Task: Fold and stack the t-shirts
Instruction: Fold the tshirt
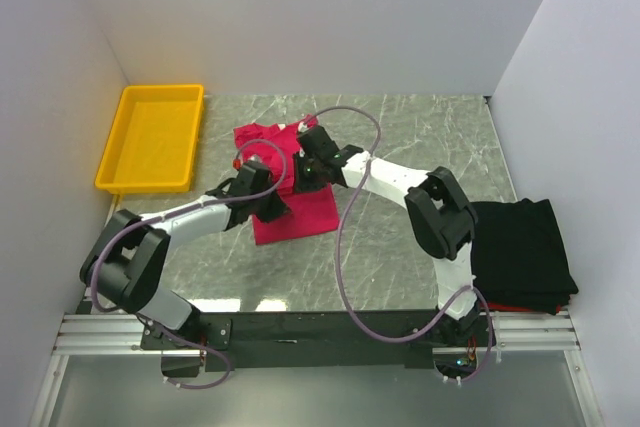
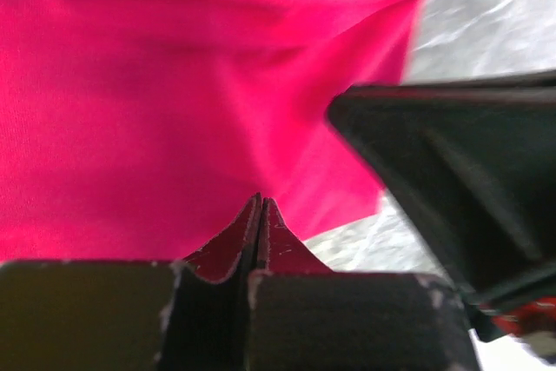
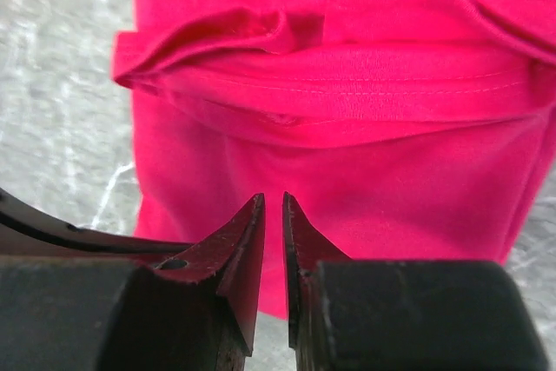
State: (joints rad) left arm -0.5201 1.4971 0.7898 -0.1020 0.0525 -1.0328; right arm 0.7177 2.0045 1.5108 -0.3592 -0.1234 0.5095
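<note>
Occlusion first: in the top view both wrists sit over the crimson-pink t-shirt (image 1: 300, 219), so its middle is covered. Only the collar end toward the back wall and a flat rectangular end toward the arms show. Fold count under the arms cannot be told.

Left wrist view is blurred. The left gripper (image 2: 261, 208) has its jaws pressed tight together with nothing seen between them, tips just above or on the pink cloth; contact cannot be settled. A dark angular body (image 2: 443, 180) fills the right of that view, cut off by the frame, and which part it is cannot be told.

Right wrist view is sharper. The right gripper (image 3: 272, 206) stands slightly parted, a narrow slit between the fingers, nothing in it. Beyond the tips the shirt lies in stacked folds with a rumpled hem at the left.

The black t-shirt (image 1: 525, 252) lies folded at the right edge of the table (image 1: 430, 137), well apart from the pink one. Its left edge is partly hidden by the right arm's elbow.

Surface: grey-green stone pattern with pale veins. A yellow tray (image 1: 150, 92) sits at the far left corner. Plain white walls (image 1: 300, 17) close three sides. A mauve cable (image 1: 345, 237) loops over the table.
</note>
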